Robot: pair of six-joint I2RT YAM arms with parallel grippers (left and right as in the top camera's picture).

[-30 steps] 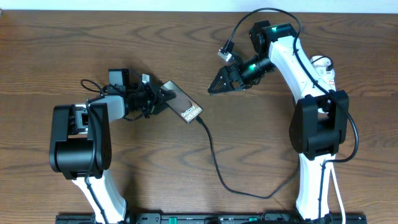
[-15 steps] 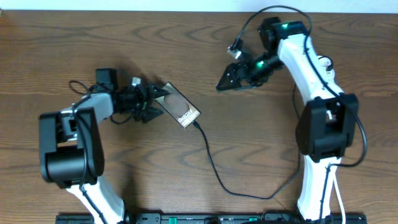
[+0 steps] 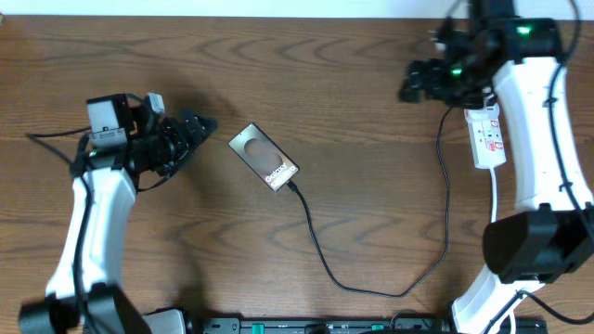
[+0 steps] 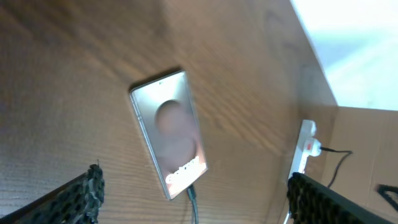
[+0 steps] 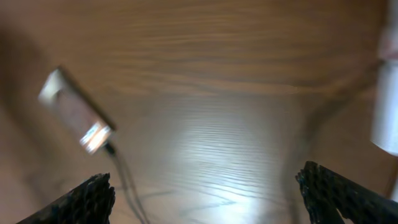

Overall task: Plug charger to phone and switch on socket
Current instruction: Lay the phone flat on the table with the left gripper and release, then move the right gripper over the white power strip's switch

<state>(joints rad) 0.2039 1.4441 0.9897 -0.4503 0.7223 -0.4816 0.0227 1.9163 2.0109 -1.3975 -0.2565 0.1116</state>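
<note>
Bare wood of the table (image 3: 371, 102) is being offered around the phone (image 3: 264, 158) at its 12, 3 and 7 o'clock sides in the overhead view. Its 5 o'clock end is being blocked by the charger (image 3: 320, 250), whose cable is being run toward 6 o'clock, along the near edge, then up past the 9 o'clock side of the socket (image 3: 487, 137). At the phone's 10 o'clock a gap is being bounded by the left gripper (image 3: 202, 125), jaws spread. The socket is being crowded by the right gripper (image 3: 408, 88) at 10 o'clock and by the white right arm (image 3: 534, 121) at 3 o'clock.
</note>
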